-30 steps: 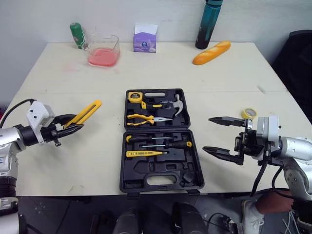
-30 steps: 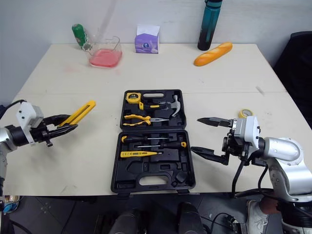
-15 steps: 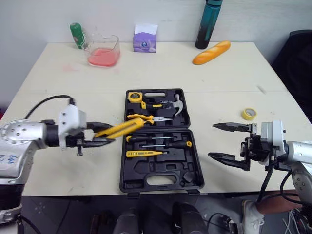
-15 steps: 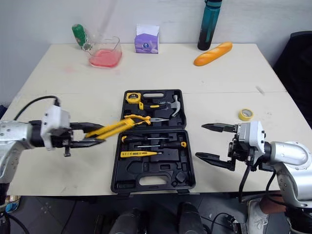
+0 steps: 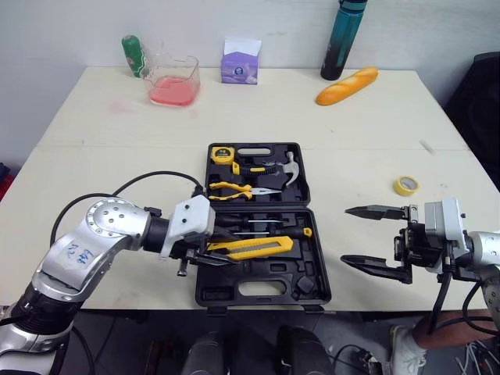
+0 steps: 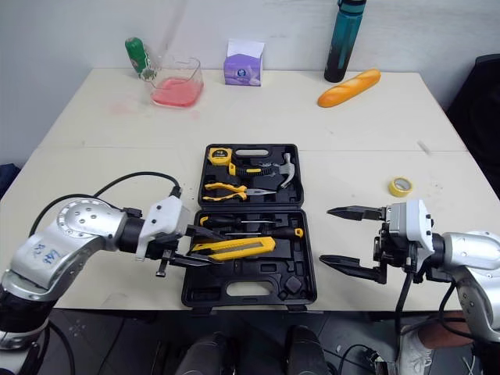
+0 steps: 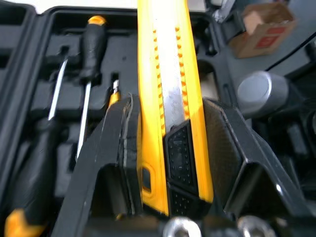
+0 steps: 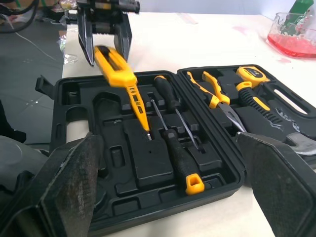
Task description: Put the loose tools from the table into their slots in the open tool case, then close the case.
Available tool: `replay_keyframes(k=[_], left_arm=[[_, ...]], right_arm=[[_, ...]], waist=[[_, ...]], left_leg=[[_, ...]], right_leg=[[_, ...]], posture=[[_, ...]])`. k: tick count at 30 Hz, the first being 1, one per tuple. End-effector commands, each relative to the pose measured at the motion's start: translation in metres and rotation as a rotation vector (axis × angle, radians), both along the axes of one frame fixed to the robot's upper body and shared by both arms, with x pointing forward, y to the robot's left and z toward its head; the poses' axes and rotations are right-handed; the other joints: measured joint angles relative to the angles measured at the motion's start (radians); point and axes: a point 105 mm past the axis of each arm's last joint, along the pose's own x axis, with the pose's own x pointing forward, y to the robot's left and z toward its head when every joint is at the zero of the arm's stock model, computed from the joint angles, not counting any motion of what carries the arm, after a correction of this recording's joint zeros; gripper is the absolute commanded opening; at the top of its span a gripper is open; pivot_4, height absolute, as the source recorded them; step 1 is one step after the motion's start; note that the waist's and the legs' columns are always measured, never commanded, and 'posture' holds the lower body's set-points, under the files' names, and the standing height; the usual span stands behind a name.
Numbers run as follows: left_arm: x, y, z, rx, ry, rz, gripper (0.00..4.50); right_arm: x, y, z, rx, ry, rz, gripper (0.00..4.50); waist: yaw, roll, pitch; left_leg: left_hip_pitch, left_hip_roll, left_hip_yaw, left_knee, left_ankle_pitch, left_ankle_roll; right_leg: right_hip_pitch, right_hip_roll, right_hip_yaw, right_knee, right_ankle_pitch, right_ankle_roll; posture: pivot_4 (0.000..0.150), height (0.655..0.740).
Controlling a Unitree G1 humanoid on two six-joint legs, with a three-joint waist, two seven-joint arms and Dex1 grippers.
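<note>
The open black tool case (image 5: 313, 267) lies at the table's middle front. Its far half holds a tape measure (image 5: 222, 154), pliers (image 5: 234, 187) and a hammer (image 5: 283, 164). Screwdrivers (image 5: 266, 228) lie in the near half. My left gripper (image 5: 201, 255) is shut on a yellow utility knife (image 5: 251, 248), held level just over the near half, its blade end pointing right. The left wrist view shows the knife (image 7: 170, 98) clamped between both fingers (image 7: 106, 148). My right gripper (image 5: 346, 234) stands open, right of the case, with nothing in it. A yellow tape roll (image 5: 405, 185) lies loose on the table.
Along the far edge stand a green bottle (image 5: 134, 55), a beaker of pink liquid (image 5: 173, 82), a purple box (image 5: 240, 66), a teal bottle (image 5: 342, 39) and a bread loaf (image 5: 347, 85). The left arm's cable loops over the table left of the case.
My left gripper has carried the utility knife from the table's left side to over the case's near half. The right gripper has edged slightly right and stayed open. The camera shifted a little.
</note>
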Motion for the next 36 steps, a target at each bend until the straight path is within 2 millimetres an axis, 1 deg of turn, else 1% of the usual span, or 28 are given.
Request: replay_keyframes(k=[1, 4, 6, 9, 13, 17, 21, 26, 33, 36], left_arm=[[0.0, -0.013, -0.003, 0.013, 0.004, 0.004, 1.39], [-0.002, -0.02, -0.009, 0.039, 0.025, -0.011, 1.39], [-0.002, -0.022, -0.017, 0.077, 0.01, -0.024, 1.39], [-0.003, -0.026, -0.024, 0.089, 0.02, -0.026, 1.39], [-0.003, -0.026, -0.032, 0.11, 0.021, -0.029, 1.39], [0.002, -0.025, -0.04, 0.148, -0.006, -0.013, 1.39], [-0.003, -0.022, -0.049, 0.192, 0.006, -0.041, 1.39], [-0.002, -0.021, -0.054, 0.218, -0.022, -0.039, 1.39], [-0.001, -0.022, -0.054, 0.216, -0.02, -0.041, 1.39], [-0.002, -0.023, -0.054, 0.216, -0.01, -0.047, 1.39]], right_arm=[[-0.007, 0.0, 0.01, -0.008, -0.031, 0.008, 4.5], [-0.01, -0.002, 0.008, -0.012, -0.024, 0.001, 4.5], [-0.012, -0.004, 0.008, -0.014, -0.024, -0.009, 4.5], [-0.014, -0.005, 0.007, -0.02, -0.024, -0.019, 4.5], [-0.014, -0.004, 0.007, -0.018, -0.026, -0.023, 4.5], [-0.014, -0.004, 0.007, -0.018, -0.028, -0.026, 4.5], [-0.015, -0.005, 0.006, -0.017, -0.03, -0.031, 4.5], [-0.016, -0.009, 0.004, -0.024, -0.023, -0.036, 4.5], [-0.02, -0.02, 0.0, -0.046, -0.008, -0.04, 4.5], [-0.021, -0.021, 0.0, -0.044, -0.009, -0.039, 4.5]], waist=[[0.004, 0.0, 0.0], [0.01, 0.0, 0.0], [0.013, 0.0, 0.0], [0.013, 0.0, 0.0], [0.013, 0.0, 0.0], [0.013, 0.0, 0.0], [0.013, 0.0, 0.0], [0.013, 0.0, 0.0], [0.014, 0.0, 0.0], [0.014, 0.0, 0.0]], left_leg=[[0.0, 0.0, 0.0, 0.001, 0.0, 0.0], [0.0, 0.0, 0.0, 0.001, 0.0, 0.0], [0.0, 0.0, 0.0, 0.001, 0.0, 0.0], [0.0, 0.0, -0.001, 0.002, 0.0, 0.0], [0.0, 0.0, -0.001, 0.002, 0.0, 0.0], [0.0, 0.0, -0.001, 0.003, 0.0, 0.0], [0.0, 0.0, -0.001, 0.003, 0.0, 0.0], [0.0, 0.0, -0.002, 0.003, 0.0, 0.0], [0.0, 0.0, -0.003, 0.004, 0.0, 0.0], [0.0, 0.0, -0.003, 0.004, 0.0, 0.0]], right_leg=[[0.0, 0.0, 0.0, 0.0, 0.0, 0.0], [0.0, 0.0, 0.0, 0.0, 0.0, 0.0], [0.0, 0.0, 0.0, 0.0, 0.0, 0.0], [0.0, 0.0, 0.0, -0.001, 0.0, 0.0], [0.0, 0.0, 0.0, -0.001, 0.0, 0.0], [0.0, 0.0, 0.0, -0.001, 0.0, 0.0], [0.001, 0.0, 0.0, -0.001, 0.0, 0.0], [0.002, 0.0, -0.001, -0.001, 0.0, 0.0], [0.002, 0.0, -0.001, -0.001, 0.0, 0.0], [0.003, 0.0, -0.001, -0.001, 0.0, 0.0]], posture=[[0.15, 0.74], [0.15, 0.74], [0.15, 0.74], [0.15, 0.74], [0.15, 0.74], [0.15, 0.74], [0.15, 0.74], [0.15, 0.74], [0.15, 0.74], [0.15, 0.74]])
